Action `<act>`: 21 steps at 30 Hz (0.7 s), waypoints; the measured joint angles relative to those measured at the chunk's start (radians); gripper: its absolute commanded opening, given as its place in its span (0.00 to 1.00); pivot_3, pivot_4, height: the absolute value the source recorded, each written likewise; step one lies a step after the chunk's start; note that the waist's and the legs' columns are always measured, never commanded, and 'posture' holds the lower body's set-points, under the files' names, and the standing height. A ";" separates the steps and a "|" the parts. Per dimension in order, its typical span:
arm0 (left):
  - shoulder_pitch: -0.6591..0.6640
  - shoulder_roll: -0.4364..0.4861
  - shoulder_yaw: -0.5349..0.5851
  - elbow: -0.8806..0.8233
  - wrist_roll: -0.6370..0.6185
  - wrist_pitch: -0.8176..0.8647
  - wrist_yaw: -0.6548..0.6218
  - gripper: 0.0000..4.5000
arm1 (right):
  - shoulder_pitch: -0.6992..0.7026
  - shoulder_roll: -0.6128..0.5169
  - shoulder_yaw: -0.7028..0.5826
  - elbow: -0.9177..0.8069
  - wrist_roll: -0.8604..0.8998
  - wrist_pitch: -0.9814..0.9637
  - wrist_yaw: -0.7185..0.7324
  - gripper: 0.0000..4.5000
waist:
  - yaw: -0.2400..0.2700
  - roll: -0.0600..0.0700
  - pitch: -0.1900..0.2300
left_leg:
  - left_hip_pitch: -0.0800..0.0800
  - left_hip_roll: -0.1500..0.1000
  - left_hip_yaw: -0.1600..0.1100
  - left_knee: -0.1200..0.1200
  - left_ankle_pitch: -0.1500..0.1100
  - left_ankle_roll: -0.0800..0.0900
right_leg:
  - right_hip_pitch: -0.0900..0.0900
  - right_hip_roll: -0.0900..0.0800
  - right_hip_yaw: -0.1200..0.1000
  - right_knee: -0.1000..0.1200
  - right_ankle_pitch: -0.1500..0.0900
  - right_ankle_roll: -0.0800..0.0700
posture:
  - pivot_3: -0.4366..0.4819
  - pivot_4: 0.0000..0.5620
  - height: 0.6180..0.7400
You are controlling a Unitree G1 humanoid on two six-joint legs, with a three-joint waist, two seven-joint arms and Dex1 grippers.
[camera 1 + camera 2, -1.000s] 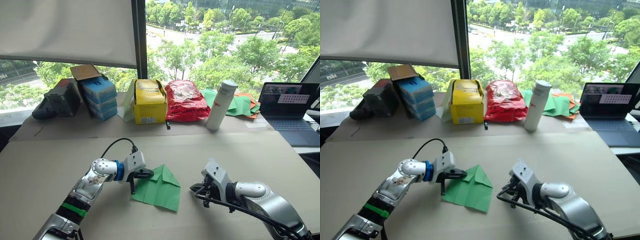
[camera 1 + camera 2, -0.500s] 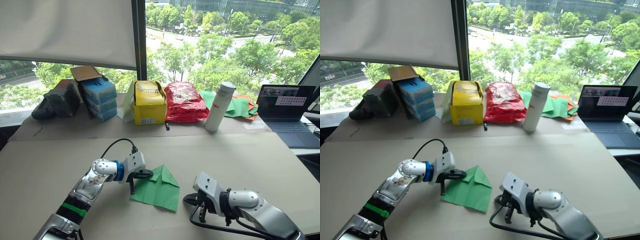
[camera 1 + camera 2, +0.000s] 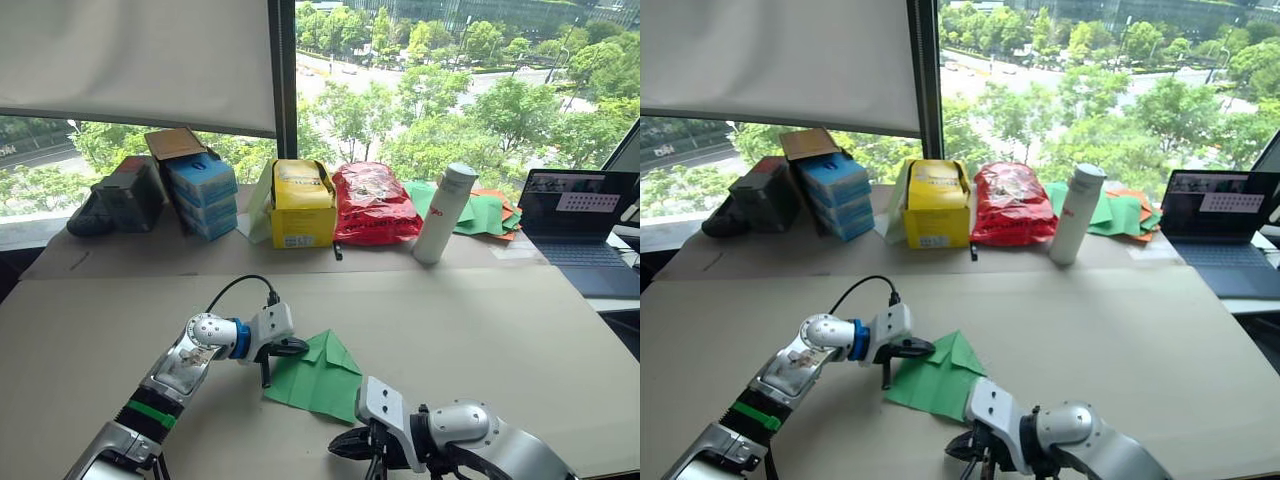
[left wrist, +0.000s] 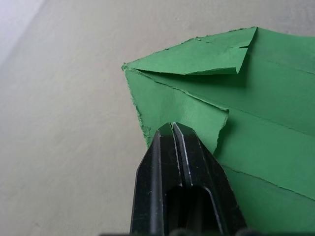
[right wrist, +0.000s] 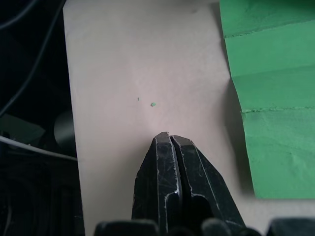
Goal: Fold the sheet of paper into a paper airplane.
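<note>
Green paper sits under the left pincer (image 4: 172,129), whose black fingers are clenched together, tips pressing the sheet of paper (image 3: 318,375) at its nine o'clock edge. The right pincer (image 5: 170,139), also clenched and empty, hangs over bare bench (image 3: 480,320) near the sheet's five o'clock corner. Only the corner folds look done; wings remain. Boxes (image 3: 300,205), a red bag (image 3: 372,203), a bottle (image 3: 443,212) and a laptop (image 3: 585,215) line the twelve o'clock side, well apart.

Bright green sheet of paper (image 3: 318,377), yellow box (image 3: 301,204), red bag (image 3: 372,203), white bottle (image 3: 444,213).
</note>
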 measured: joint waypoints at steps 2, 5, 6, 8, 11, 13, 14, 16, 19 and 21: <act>-0.005 0.000 0.000 0.007 0.000 0.001 -0.007 0.00 | -0.005 0.030 0.024 0.006 -0.030 0.000 -0.040 0.00 | 0.000 0.000 0.000 | 0.001 0.000 0.000 0.000 0.000 0.000 | 0.001 0.000 0.000 0.000 0.000 0.000 | 0.48 0.27 1.00; -0.021 -0.002 -0.004 0.028 0.000 0.001 -0.019 0.00 | -0.002 0.075 0.043 0.007 -0.063 0.002 -0.104 0.00 | 0.000 0.000 0.000 | 0.001 0.000 0.000 0.000 0.000 -0.001 | 0.001 0.001 0.000 0.001 0.000 0.000 | 0.48 0.27 1.00; -0.029 -0.003 -0.007 0.034 0.000 0.001 -0.023 0.00 | 0.001 0.079 0.042 0.004 -0.065 0.005 -0.121 0.00 | 0.000 0.000 0.000 | 0.001 0.000 0.000 0.000 0.000 -0.001 | 0.001 0.002 0.000 0.001 0.000 0.000 | 0.48 0.27 1.00; -0.045 -0.007 -0.013 0.046 0.000 0.002 -0.033 0.00 | 0.029 0.079 0.031 -0.030 -0.080 0.023 -0.170 0.00 | 0.004 0.000 0.000 | 0.001 0.000 0.000 0.001 0.000 -0.001 | 0.001 0.002 -0.001 0.001 0.000 0.000 | 0.48 0.27 1.00; -0.056 -0.014 -0.015 0.055 0.000 0.005 -0.039 0.00 | 0.083 0.064 -0.013 -0.090 -0.103 0.058 -0.241 0.00 | 0.006 0.000 0.000 | 0.000 -0.001 0.000 0.002 0.000 0.000 | 0.001 0.001 0.000 0.001 0.000 0.001 | 0.48 0.27 1.00; -0.060 -0.018 -0.017 0.061 0.001 0.007 -0.041 0.00 | 0.104 0.060 -0.044 -0.113 -0.108 0.083 -0.275 0.00 | 0.007 0.000 0.000 | 0.000 -0.001 0.000 0.002 0.000 0.000 | 0.001 0.001 0.000 0.001 0.000 0.001 | 0.48 0.27 1.00; -0.061 -0.021 -0.017 0.063 0.001 0.008 -0.041 0.00 | 0.125 0.060 -0.063 -0.133 -0.113 0.099 -0.297 0.00 | 0.010 0.000 0.000 | 0.000 -0.001 0.000 0.002 0.000 0.000 | 0.001 0.001 -0.001 0.001 0.000 0.001 | 0.48 0.27 1.00; -0.062 -0.022 -0.017 0.064 0.001 0.009 -0.042 0.00 | 0.162 0.060 -0.092 -0.167 -0.126 0.126 -0.335 0.00 | 0.011 0.000 0.000 | 0.000 -0.001 0.000 0.002 0.000 0.000 | 0.001 0.001 0.000 0.001 0.000 0.001 | 0.48 0.27 1.00; -0.066 -0.023 -0.018 0.069 0.001 0.010 -0.044 0.00 | 0.198 0.079 -0.120 -0.186 -0.133 0.143 -0.383 0.00 | 0.010 0.000 0.000 | 0.000 -0.001 0.000 0.002 0.000 0.000 | 0.001 0.002 0.000 0.000 0.000 0.001 | 0.48 0.27 1.00; -0.067 -0.023 -0.018 0.071 0.001 0.010 -0.045 0.00 | 0.203 0.090 -0.120 -0.187 -0.133 0.147 -0.401 0.00 | 0.010 0.000 0.000 | 0.000 -0.001 0.000 0.002 0.000 0.000 | 0.001 0.002 0.000 0.001 0.000 0.001 | 0.48 0.27 1.00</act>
